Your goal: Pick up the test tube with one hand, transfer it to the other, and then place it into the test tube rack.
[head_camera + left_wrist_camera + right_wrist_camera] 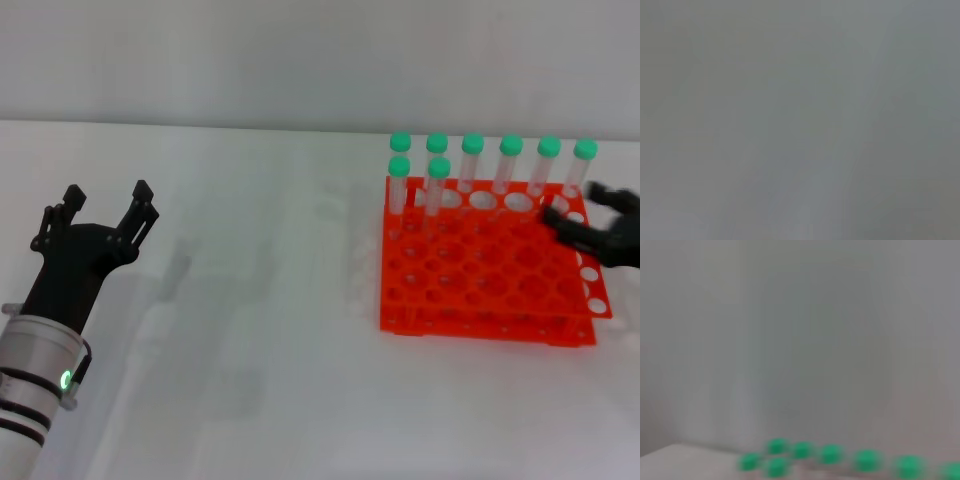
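The right gripper (578,212) hangs over the right-hand side of the test tube rack (480,265), its black fingers spread apart with nothing between them; one finger tip lies close beside the rightmost tube in the back row, though contact cannot be made out. Just beyond and to the left of this gripper, eight green-capped tubes stand upright in the rack: six along the back row and two more in the row before it, at the rack's left end. The test tube (578,168) nearest the gripper is the one at the right end of the back row, seated in its hole. In the right wrist view the green caps (830,454) show as a blurred row low down, with a pale wall behind. The orange-red rack rests on the white table (260,330). Well apart, across the table to the left, the left gripper (108,215) hovers above the bare surface, its two fingers wide apart and holding nothing; the left wrist view shows only a featureless grey.
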Motion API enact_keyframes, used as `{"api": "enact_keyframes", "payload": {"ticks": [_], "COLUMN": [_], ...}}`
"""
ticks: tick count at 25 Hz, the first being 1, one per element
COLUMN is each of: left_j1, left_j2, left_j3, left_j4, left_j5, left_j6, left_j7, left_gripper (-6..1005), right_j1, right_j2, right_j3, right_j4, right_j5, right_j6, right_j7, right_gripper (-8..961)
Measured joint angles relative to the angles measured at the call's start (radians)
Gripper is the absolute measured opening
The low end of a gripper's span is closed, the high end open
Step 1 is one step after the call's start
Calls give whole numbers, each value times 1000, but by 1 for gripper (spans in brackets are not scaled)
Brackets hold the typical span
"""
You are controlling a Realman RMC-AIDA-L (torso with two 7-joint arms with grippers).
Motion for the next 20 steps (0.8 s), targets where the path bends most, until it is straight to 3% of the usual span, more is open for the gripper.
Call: {"api": "enact_keyframes", "payload": {"ticks": [3,7,9,14,20], "left_j1": [-16,-54,-58,-60,-54], "left_j2": [0,0,0,0,-1], "left_j3": [0,26,30,22,20], "left_j4": [-4,-10,-12,-12,-14], "left_j5": [0,5,5,-8,-37], "left_j6": [-3,-21,-24,-23,-30], "left_j7": [5,7,7,-2,-2], "left_gripper": [888,888,888,888,888], "right_j1": [-79,-143,-152,-148,-123], "right_j2": [-4,-1,-1,4,7], "right_j3": [60,240,342,473,506], "right_j4": [7,106,187,322,385], "right_j5": [95,223,277,359,373], "right_j6": [-8,-4,7,78,95], "right_j7": [-75,-220,-337,-528,-619], "right_gripper": [872,872,872,872,872]}}
